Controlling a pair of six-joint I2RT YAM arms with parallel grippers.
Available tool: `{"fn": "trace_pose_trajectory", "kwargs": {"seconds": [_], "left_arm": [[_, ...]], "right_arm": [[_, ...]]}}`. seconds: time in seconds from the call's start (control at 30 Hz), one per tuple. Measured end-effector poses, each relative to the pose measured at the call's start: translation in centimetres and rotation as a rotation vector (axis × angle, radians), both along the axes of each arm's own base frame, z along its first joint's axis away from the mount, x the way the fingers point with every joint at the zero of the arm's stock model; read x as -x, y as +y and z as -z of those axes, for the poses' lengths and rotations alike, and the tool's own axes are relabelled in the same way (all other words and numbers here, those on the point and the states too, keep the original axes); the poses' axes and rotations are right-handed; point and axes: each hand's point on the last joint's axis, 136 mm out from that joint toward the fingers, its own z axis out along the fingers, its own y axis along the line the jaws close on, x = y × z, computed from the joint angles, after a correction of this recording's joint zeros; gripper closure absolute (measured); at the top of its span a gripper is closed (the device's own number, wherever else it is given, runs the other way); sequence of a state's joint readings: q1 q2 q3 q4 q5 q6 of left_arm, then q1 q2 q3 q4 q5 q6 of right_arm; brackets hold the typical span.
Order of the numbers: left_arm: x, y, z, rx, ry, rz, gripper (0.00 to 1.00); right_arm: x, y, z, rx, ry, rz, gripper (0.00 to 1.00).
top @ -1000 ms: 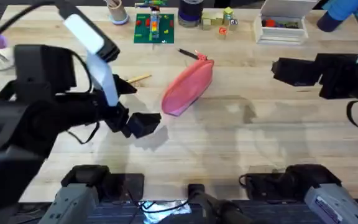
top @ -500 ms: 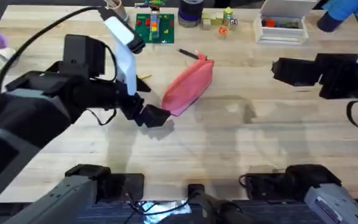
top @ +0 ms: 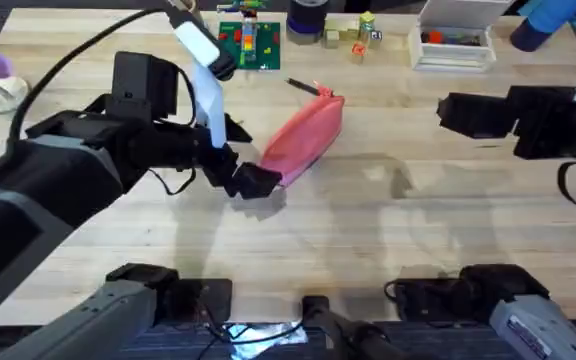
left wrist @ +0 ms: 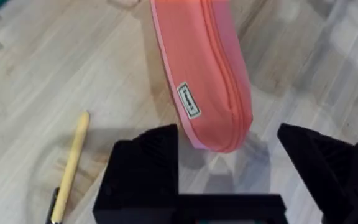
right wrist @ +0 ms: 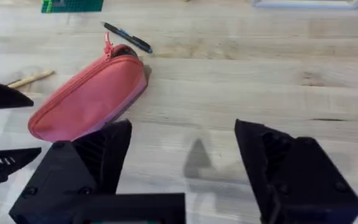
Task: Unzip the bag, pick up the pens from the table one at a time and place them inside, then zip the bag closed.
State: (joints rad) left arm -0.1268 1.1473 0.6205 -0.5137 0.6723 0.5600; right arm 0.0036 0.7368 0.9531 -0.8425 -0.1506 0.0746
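L hand (top: 256, 181), centre-left of overhead view, low over worktop (top: 368, 230). Fingers spread wide, nothing between them. In L wrist view the near end of the bag (left wrist: 205, 74) sits at the mouth of the gap, just short of the fingers. Judged: lined up to pin or pinch that end so the bag holds steady while the zip is pulled from the far end.

Bag: centre of overhead view, lying diagonal, low end toward lower left by L hand, high end toward upper right. Zip looks fully shut, so unzip step not yet done. The zip pull shows as a small red tab at the far end in R wrist view.

R hand (right wrist: 182, 155): parked at right edge of overhead view, well apart from bag. Fingers spread, empty. Prob. waiting; its camera sees the bag off to the upper left, lying diagonal, so it is placed OK to come in for the pull.

Pens: tan pen (left wrist: 71, 165) on worktop just beside L hand, left of bag; a dark tip shows next to its near end in L wrist view, can't tell what. Black pen (right wrist: 127, 37) beyond the bag's far end, near the pull, upper centre of overhead view. Both outside the bag.
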Motion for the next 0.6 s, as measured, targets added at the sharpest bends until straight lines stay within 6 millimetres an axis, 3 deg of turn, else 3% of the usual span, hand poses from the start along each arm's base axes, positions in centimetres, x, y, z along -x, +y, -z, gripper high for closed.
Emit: {"fn": "trace_pose_trajectory", "kwargs": {"seconds": [0.2,0.53,0.6], "left_arm": [[-0.3,-0.4,-0.3,0.023,-0.014,0.012,0.007],[0.6,-1.7,1.9,0.025,0.083,0.065,0.004],[0.5,-1.7,1.9,0.026,0.082,0.064,0.075]], "right_arm": [[0.0,0.0,0.0,0.0,0.0,0.0,0.006],[0.0,0.0,0.0,0.0,0.0,0.0,0.006],[0.0,0.0,0.0,0.0,0.0,0.0,0.006]]}}
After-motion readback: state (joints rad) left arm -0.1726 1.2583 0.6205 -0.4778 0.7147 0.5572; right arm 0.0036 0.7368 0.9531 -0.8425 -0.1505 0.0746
